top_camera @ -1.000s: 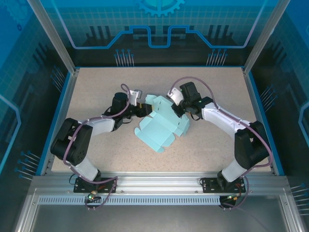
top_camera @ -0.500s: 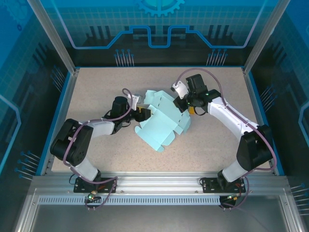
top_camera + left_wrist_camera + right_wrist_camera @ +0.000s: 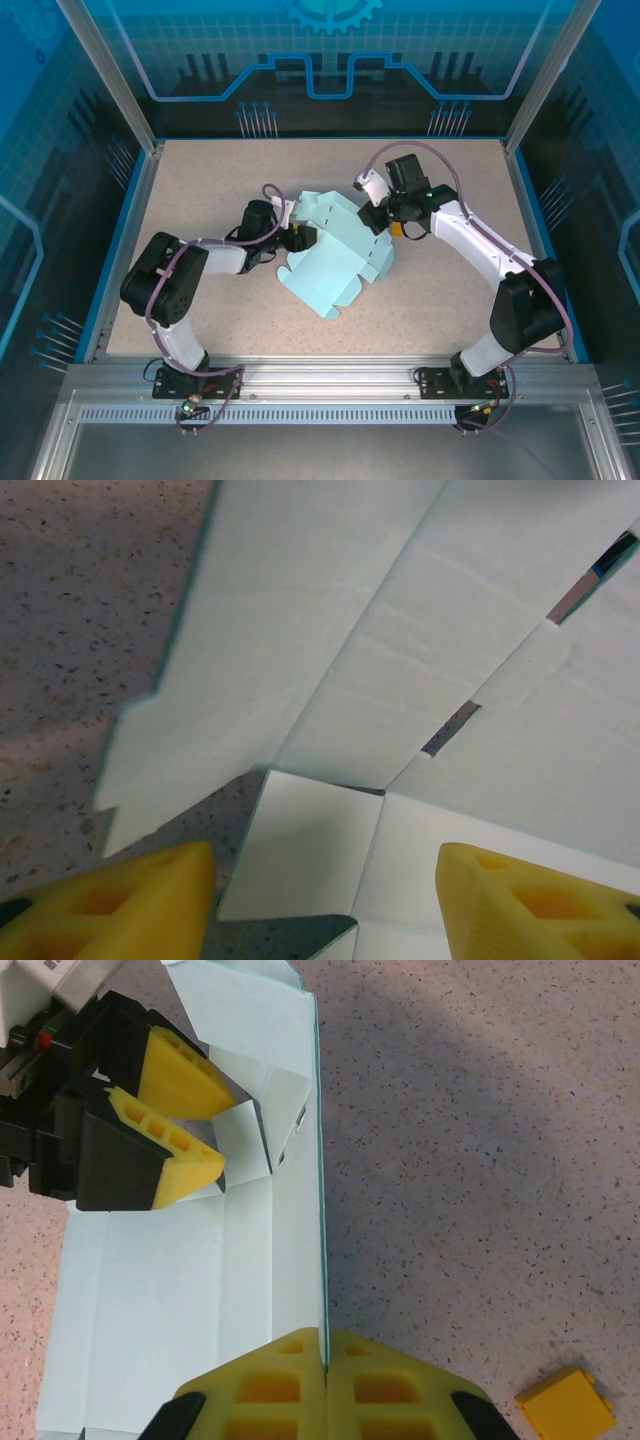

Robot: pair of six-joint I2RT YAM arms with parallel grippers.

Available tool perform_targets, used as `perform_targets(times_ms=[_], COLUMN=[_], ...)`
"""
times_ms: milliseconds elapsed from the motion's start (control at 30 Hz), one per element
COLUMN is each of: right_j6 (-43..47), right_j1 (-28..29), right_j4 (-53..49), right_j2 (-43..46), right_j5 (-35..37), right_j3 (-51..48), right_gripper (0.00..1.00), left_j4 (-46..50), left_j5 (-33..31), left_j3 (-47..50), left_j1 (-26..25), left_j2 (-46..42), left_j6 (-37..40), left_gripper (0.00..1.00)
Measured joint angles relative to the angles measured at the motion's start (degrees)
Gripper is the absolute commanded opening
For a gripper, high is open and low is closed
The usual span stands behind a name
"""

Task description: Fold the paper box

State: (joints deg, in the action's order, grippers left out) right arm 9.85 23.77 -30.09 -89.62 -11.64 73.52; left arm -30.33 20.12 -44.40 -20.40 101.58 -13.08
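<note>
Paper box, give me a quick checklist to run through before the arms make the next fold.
1. Right gripper clamped on the paper box: ok, shut on its side edge.
2. Left gripper open: ok.
3. Corner flap between the left fingers: ok, not yet pinched.
4. Small yellow block clear of the box: ok, apart on the table.
5. Box base lying flat: cannot tell.

We saw the paper box (image 3: 335,258) in a pale light blue, plain and unprinted, and almost white through the left wrist camera. Around the box the table (image 3: 200,190) was beige with fine dark speckles. At the box's edge the right gripper (image 3: 323,1345) was bright yellow on black, as was the left gripper (image 3: 322,870). Near the box a small block (image 3: 565,1412) looked orange-yellow, though its exact hue was hard to judge.
</note>
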Motion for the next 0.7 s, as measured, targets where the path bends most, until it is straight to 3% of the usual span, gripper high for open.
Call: perform_targets(times_ms=[700], right_j6=[-2.7], right_j1=[-0.2], right_j4=[0.1], right_j2=[-1.2], right_j5=[0.2], right_j3=[0.0], right_gripper=[0.00], left_j4=[-2.5], left_j5=[1.6], left_j3=[1.5], left_j1=[-2.1], left_j2=[-1.4], left_j6=[-0.5], left_gripper=[0.60])
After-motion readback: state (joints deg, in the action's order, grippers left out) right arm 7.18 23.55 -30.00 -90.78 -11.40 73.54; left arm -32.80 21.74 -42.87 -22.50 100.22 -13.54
